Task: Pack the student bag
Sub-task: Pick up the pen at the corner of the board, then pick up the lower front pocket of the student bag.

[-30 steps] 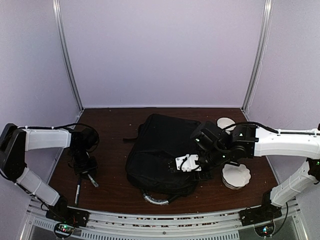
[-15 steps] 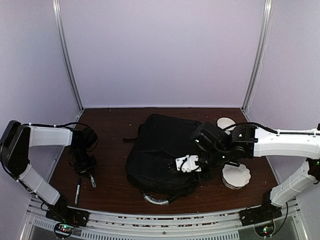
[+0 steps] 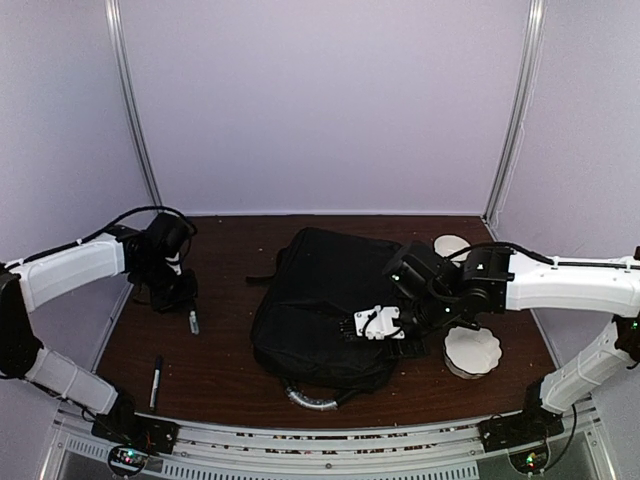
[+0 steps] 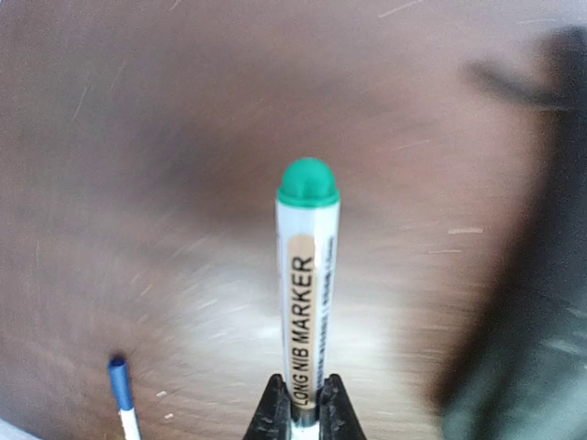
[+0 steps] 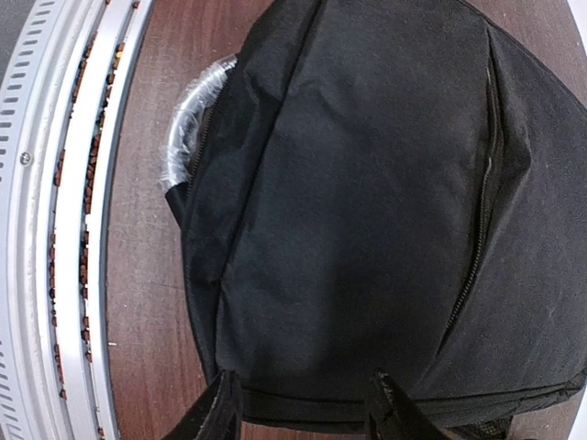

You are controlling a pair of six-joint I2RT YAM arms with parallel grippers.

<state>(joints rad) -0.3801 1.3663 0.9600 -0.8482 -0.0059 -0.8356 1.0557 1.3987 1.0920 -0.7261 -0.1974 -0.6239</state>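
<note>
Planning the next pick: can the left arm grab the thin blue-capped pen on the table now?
Probably not yet. The left gripper is shut on a green-capped white marker, so its jaws are taken. The thin blue-capped pen lies uncovered on the brown wooden table beside that arm.

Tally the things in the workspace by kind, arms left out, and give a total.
Backpack: 1
Markers: 2 (green-capped marker, blue-capped marker)
White round dishes: 2 (far dish, near dish)
Total: 5
</note>
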